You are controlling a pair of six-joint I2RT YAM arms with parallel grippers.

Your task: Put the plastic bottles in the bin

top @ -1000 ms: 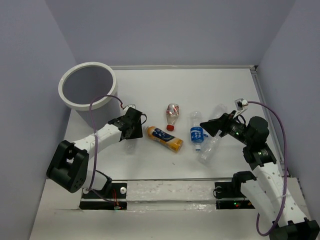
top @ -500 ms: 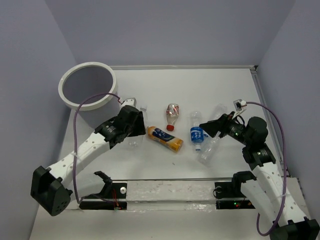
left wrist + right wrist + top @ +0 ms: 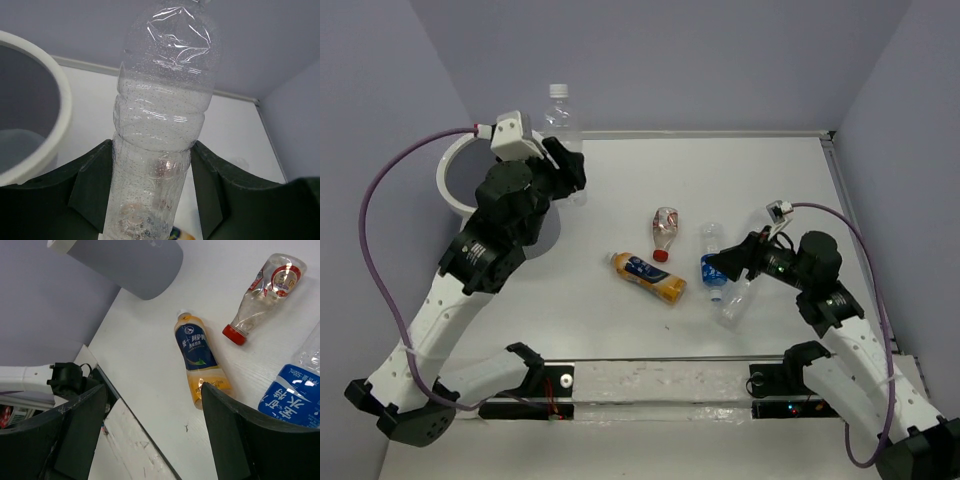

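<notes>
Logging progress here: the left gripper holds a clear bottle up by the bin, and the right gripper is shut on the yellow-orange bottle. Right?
No. The right gripper is open and empty; the right wrist view shows the yellow-orange bottle lying on the table, apart from its fingers. The left gripper does hold a clear bottle up by the bin.

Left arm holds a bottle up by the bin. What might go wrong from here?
The clear bottle, in the left gripper, stands right of the bin rim, not over the opening: released here, it may fall outside. The open right gripper may nudge the blue-labelled bottle.
</notes>
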